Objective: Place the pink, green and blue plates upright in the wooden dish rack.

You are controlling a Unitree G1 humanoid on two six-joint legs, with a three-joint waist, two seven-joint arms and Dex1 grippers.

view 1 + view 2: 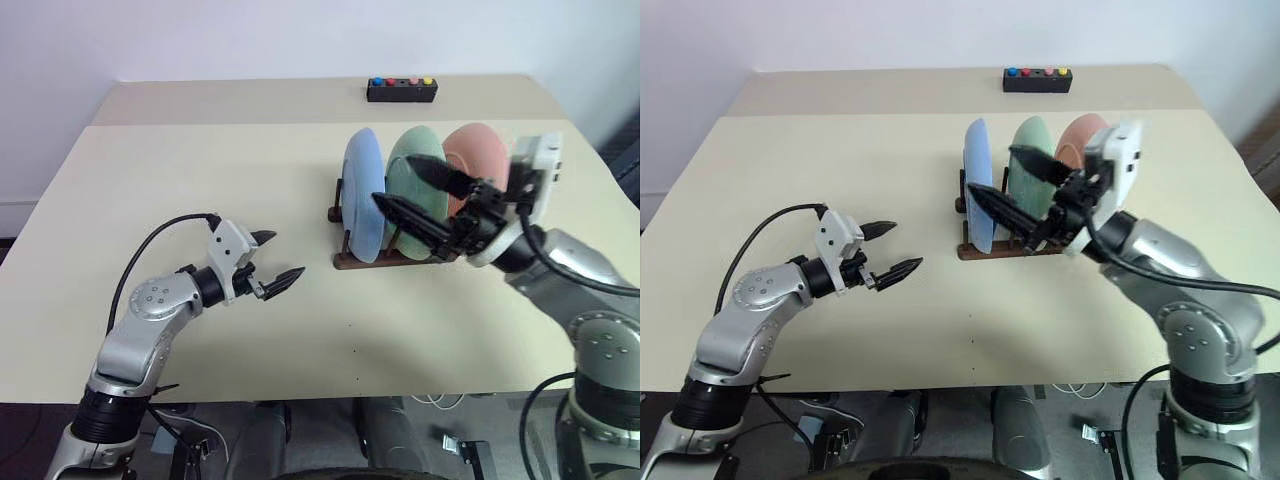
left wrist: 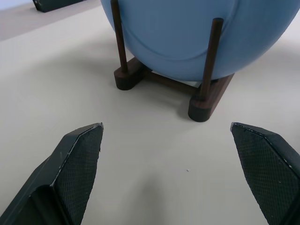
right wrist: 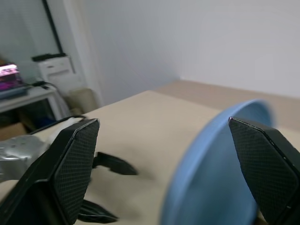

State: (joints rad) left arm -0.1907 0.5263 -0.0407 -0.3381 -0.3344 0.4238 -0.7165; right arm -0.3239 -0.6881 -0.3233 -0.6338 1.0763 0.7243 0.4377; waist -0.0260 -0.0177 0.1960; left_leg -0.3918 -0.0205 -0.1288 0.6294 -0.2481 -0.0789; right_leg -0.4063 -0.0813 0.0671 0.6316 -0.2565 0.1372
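The blue plate (image 1: 362, 190), the green plate (image 1: 405, 145) and the pink plate (image 1: 480, 150) all stand upright, side by side, in the dark wooden dish rack (image 1: 345, 260); blue is leftmost and pink rightmost. My right gripper (image 1: 395, 180) is open and holds nothing. It hangs just in front of the blue and green plates, pointing left. My left gripper (image 1: 286, 254) is open and empty, low over the table left of the rack and aimed at it. In the left wrist view the blue plate (image 2: 187, 33) stands behind two pegs of the rack (image 2: 206, 101).
A small black box with coloured buttons (image 1: 401, 90) lies at the far edge of the beige table (image 1: 200, 170). A wide bare stretch of table lies left of and in front of the rack. A white wall stands behind.
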